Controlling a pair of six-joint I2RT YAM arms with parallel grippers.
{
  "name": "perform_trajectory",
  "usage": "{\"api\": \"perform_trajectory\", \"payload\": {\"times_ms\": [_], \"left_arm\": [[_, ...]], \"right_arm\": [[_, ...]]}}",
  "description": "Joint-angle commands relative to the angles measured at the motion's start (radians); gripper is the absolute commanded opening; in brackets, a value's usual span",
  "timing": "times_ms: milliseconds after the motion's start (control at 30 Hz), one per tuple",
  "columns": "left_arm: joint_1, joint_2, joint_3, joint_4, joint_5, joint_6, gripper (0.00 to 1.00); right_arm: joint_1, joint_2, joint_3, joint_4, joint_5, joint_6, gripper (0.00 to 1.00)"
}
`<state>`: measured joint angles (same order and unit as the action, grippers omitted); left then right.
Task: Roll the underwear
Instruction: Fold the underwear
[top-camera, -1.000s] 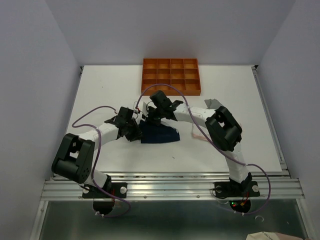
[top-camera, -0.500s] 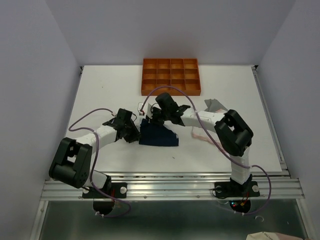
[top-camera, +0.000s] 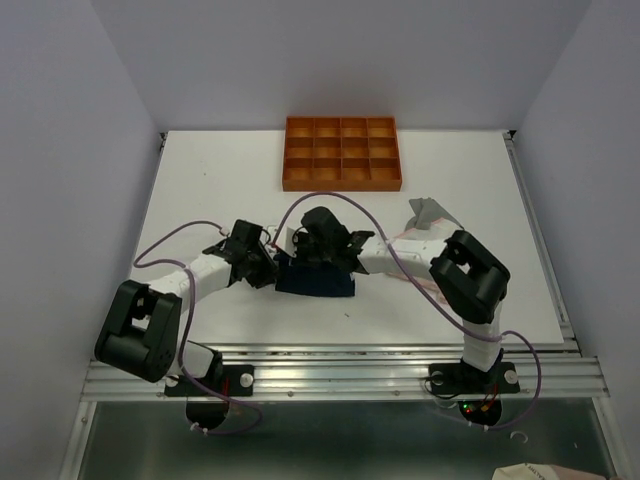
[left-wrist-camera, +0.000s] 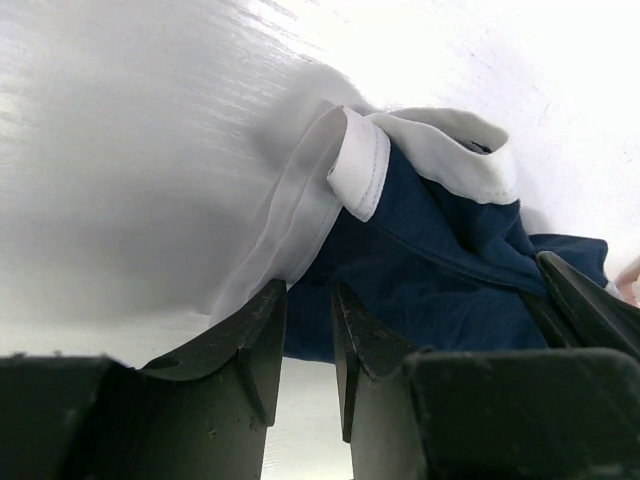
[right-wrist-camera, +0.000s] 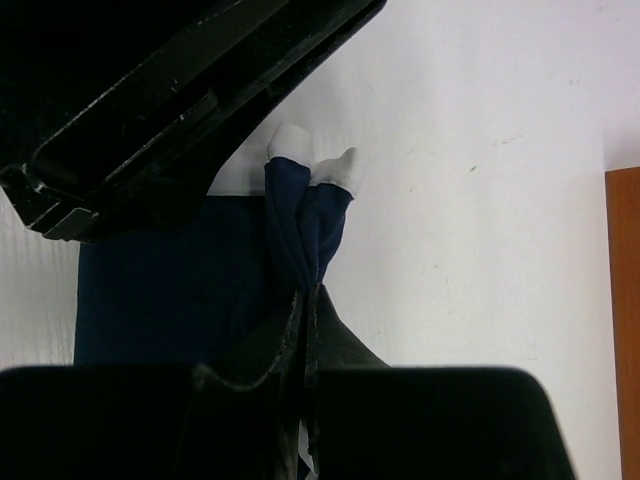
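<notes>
Closest to me, the two arms rise from the near edge of the white table, and both reach inward to meet over the middle of it.

The left end effector lies low, almost on the surface, and points at the left side of the navy underwear. Its two dark fingers stand a little apart, with a narrow gap between them. The white waistband runs down to their tips, folded over on itself. Blue cloth shows through the gap, but I cannot tell whether the fingers actually pinch it.

The navy underwear sits roughly at the centre of the table, between the two end effectors. It is bunched into a dark, blocky heap, with its flatter part lying on the table toward me.

Just behind it, the right end effector comes in from the right and tips down over the far edge of the garment. Its jaws are closed tight on a gathered ridge of blue cloth, and two bits of white trim stick out just beyond the tips. The cloth is drawn up into that pinch.

Further back on the right, past the right arm's elbow, the grey underwear lies crumpled on the table, well apart from the navy one.

At the far edge stands an orange tray divided into small square compartments.
</notes>
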<state>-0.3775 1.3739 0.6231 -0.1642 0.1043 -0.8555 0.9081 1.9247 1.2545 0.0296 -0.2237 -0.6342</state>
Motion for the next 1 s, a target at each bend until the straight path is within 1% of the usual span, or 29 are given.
{"api": "perform_trajectory", "payload": {"times_ms": [0, 233, 567, 600, 733, 967], "left_arm": [[0.005, -0.048, -0.025, -0.02, -0.018, -0.011, 0.36], [0.005, -0.058, -0.037, -0.018, -0.015, -0.022, 0.36], [0.002, -0.093, -0.074, -0.009, -0.014, -0.057, 0.36], [0.002, -0.101, -0.079, -0.006, -0.012, -0.059, 0.34], [0.002, -0.11, -0.092, -0.005, -0.015, -0.073, 0.33], [0.0, -0.134, -0.117, -0.005, -0.029, -0.102, 0.28]], "right_arm": [[0.014, -0.072, -0.015, 0.105, 0.061, 0.05, 0.01], [0.049, -0.098, -0.067, 0.101, 0.069, 0.059, 0.01], [0.098, -0.09, -0.063, 0.081, 0.098, 0.125, 0.01], [0.098, -0.089, -0.061, 0.081, 0.093, 0.136, 0.01], [0.098, -0.067, -0.047, 0.04, 0.063, 0.163, 0.01], [0.107, -0.012, -0.003, -0.026, 0.007, 0.237, 0.01]]}}
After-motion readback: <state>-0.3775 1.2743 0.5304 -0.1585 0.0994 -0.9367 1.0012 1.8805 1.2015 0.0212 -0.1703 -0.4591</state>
